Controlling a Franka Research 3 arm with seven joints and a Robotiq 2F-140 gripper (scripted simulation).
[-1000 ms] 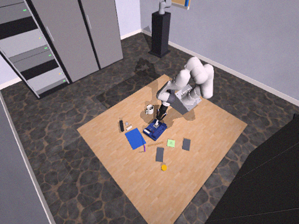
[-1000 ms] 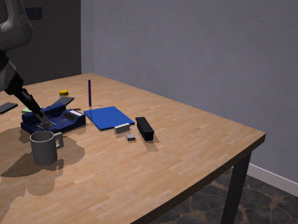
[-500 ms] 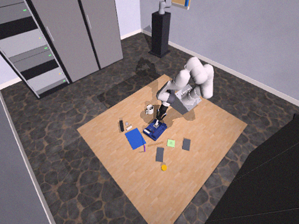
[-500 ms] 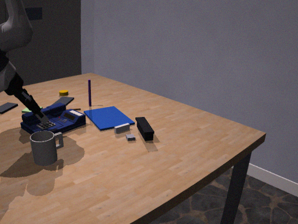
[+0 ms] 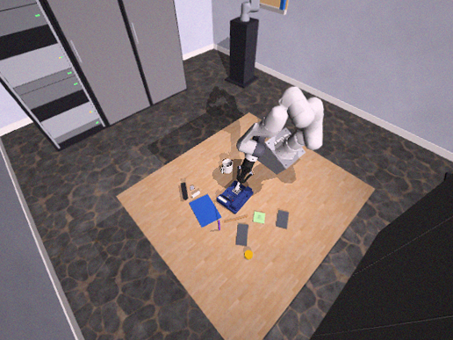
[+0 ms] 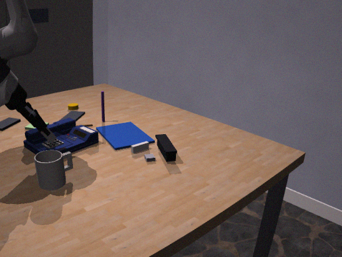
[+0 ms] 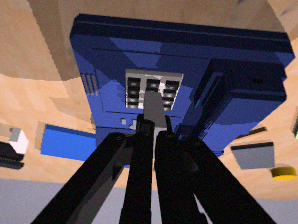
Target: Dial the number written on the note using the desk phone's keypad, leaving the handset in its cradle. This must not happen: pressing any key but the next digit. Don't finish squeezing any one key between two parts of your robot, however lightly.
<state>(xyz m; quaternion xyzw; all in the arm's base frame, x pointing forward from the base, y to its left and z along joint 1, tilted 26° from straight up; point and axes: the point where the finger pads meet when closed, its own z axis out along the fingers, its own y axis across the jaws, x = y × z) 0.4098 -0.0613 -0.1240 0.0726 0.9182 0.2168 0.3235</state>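
Note:
A dark blue desk phone (image 5: 235,198) (image 6: 76,140) (image 7: 150,60) lies on the wooden table. Its handset (image 6: 59,125) (image 7: 235,95) rests in the cradle. The grey keypad (image 6: 53,143) (image 7: 152,89) has dark keys. My gripper (image 5: 238,188) (image 6: 50,136) (image 7: 151,104) is shut, with both fingers pressed together. Its tips point down onto the lower middle of the keypad and seem to touch it. A green note (image 5: 259,216) (image 6: 30,126) lies on the table beyond the phone; its writing is too small to read.
A grey mug (image 5: 227,166) (image 6: 50,169) stands close beside the phone. A blue folder (image 5: 204,209) (image 6: 123,134) (image 7: 67,142), a black box (image 6: 166,146), small grey blocks (image 6: 140,146), an upright purple pen (image 6: 102,106), grey pads (image 5: 282,219) and a yellow disc (image 5: 248,254) (image 6: 73,106) surround it.

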